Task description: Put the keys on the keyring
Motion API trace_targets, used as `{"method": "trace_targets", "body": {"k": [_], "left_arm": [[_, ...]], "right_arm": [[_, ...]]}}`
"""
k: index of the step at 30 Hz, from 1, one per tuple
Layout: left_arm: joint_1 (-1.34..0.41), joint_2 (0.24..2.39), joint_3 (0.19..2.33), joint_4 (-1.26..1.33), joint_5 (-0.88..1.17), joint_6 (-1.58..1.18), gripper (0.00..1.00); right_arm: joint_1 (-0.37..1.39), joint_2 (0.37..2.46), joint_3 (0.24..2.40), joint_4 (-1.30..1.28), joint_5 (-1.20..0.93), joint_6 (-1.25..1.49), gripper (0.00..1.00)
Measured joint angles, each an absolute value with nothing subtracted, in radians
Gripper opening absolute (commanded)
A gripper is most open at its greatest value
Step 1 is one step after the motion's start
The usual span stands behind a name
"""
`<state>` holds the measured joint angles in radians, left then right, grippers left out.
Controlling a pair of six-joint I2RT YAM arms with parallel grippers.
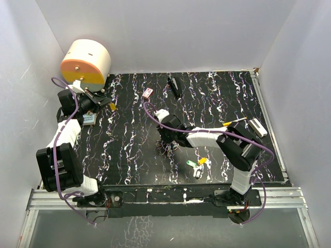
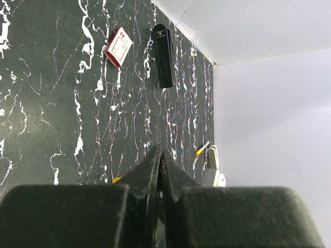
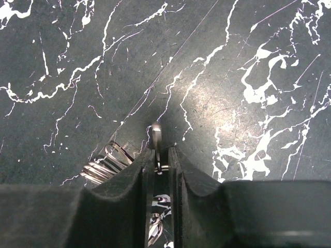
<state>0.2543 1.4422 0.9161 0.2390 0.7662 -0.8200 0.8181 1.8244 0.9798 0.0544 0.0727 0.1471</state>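
Looking down, I saw the right pincer clenched on the keyring at the middle of the desk. The left pincer was clenched shut at far left. The keys lay nearer the front edge.

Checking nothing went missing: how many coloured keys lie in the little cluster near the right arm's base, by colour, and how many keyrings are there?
Green key: 1
Yellow key: 1
White key: 1
Keyring: 1
Total: 4
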Motion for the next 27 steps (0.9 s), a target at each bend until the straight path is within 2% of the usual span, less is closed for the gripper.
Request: {"method": "trace_targets", "body": {"k": [6,22,27], "left_arm": [[0.254,1.442,0.916,0.239,0.767,-0.824,0.00],[0.240,1.442,0.937,0.258,0.825,-1.003,0.00],[0.181,1.443,1.062,0.223,0.831,-1.072,0.00]], "right_arm": [[0.817,1.820,0.965,0.074,0.061,0.130,0.08],[0.817,1.789,0.926,0.087,0.075,0.141,0.08],[0.817,1.620,0.826,0.053,0.092,0.139,0.08]]}}
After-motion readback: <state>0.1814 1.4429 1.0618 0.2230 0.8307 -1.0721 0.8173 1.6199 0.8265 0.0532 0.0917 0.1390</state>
